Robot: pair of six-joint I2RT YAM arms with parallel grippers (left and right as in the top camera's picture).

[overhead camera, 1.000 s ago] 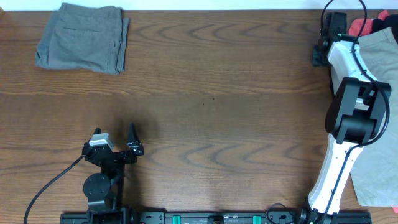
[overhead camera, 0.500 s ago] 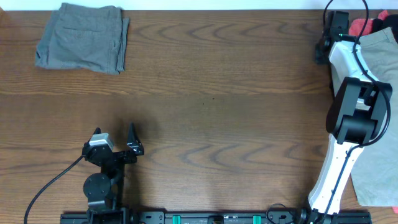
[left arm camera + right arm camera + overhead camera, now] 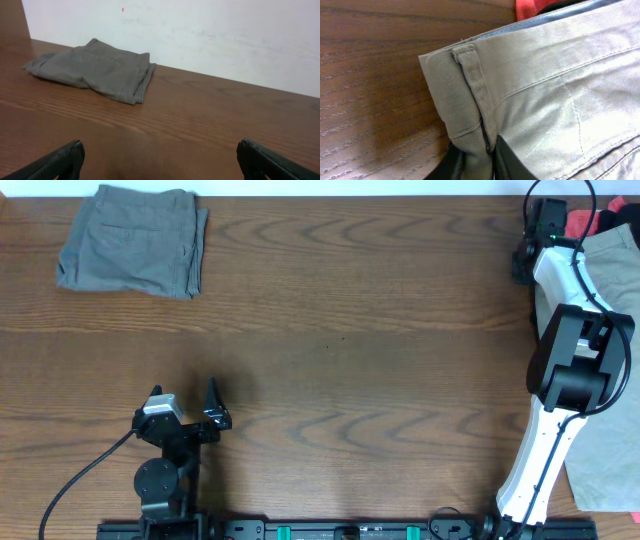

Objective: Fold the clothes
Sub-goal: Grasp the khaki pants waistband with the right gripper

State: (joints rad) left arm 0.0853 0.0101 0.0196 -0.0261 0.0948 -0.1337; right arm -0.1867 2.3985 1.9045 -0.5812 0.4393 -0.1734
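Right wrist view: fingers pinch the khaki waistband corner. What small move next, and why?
Probably lift slightly and drag the khaki shorts toward the table centre: the right gripper looks closed on their waistband corner, and they lie at the edge.

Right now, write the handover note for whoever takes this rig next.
Left hand: open, empty, raised at the near left of the table.
Right hand: shut on the waistband corner of the khaki pair, far right.
Grey pair: folded, far left corner.
Red piece: beside the khaki pair.
Done: grey pair. Left: fold the khaki pair, then the red piece.
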